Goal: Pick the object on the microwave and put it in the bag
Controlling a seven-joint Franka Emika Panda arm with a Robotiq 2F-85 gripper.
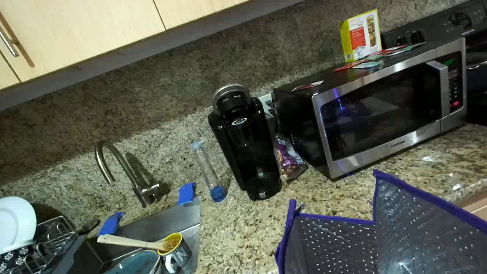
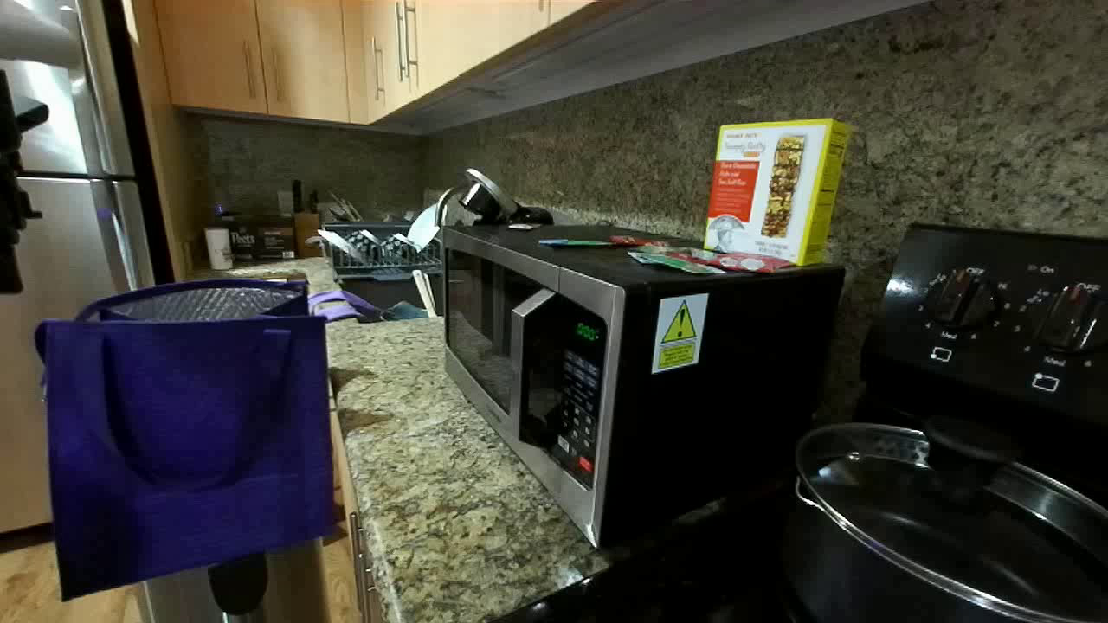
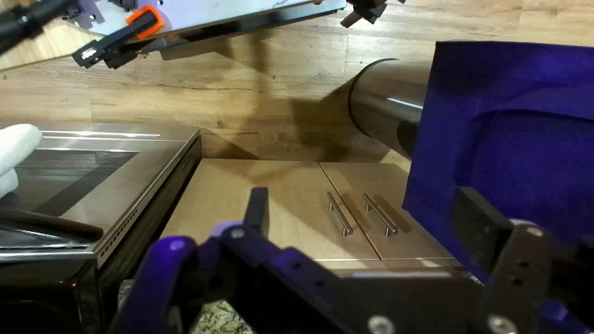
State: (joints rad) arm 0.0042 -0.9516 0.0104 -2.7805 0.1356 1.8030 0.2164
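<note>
The silver microwave stands on the granite counter and also shows in an exterior view. On its top stand a yellow and white bar box and several flat red and green packets. The bag is open at the top, with a silvery lining and purple trim; its purple outside shows in an exterior view and at the right of the wrist view. My gripper is open with nothing between its fingers. The microwave is out of the wrist view.
A black coffee maker and a clear bottle stand beside the microwave. A lidded pot sits on the stove at the microwave's other side. A steel bin is near the bag. Upper cabinets overhang the counter.
</note>
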